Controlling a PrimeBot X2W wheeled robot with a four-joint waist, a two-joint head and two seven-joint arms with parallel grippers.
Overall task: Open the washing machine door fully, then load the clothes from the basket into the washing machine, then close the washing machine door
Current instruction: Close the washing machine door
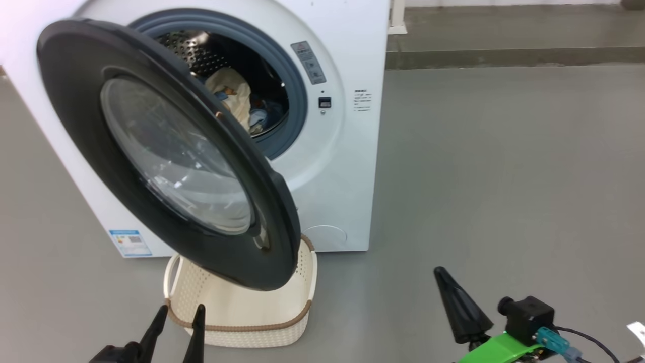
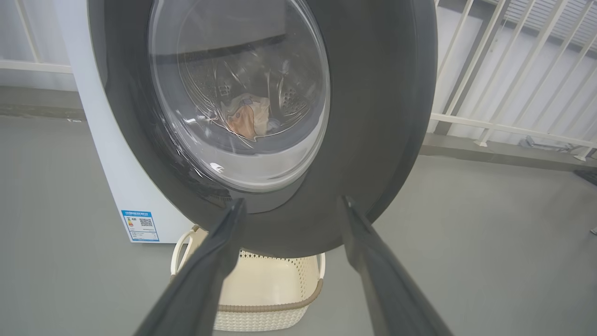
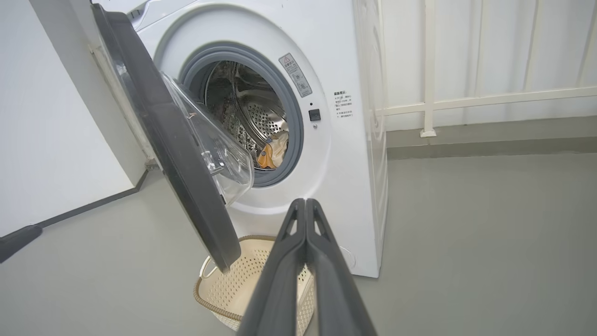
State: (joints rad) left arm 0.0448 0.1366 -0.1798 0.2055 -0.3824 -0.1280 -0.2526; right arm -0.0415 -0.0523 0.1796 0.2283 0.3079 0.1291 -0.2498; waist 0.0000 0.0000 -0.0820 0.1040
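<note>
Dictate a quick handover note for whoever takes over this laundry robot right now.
Left gripper: open, empty, by the lower rim of the large round glossy black door.
Right gripper: shut, empty.
Cream and light blue garments lie in the big white washing machine's steel drum; the small cream perforated plastic basket looks empty.
Done: loading. To do: push the half-open door shut.
</note>
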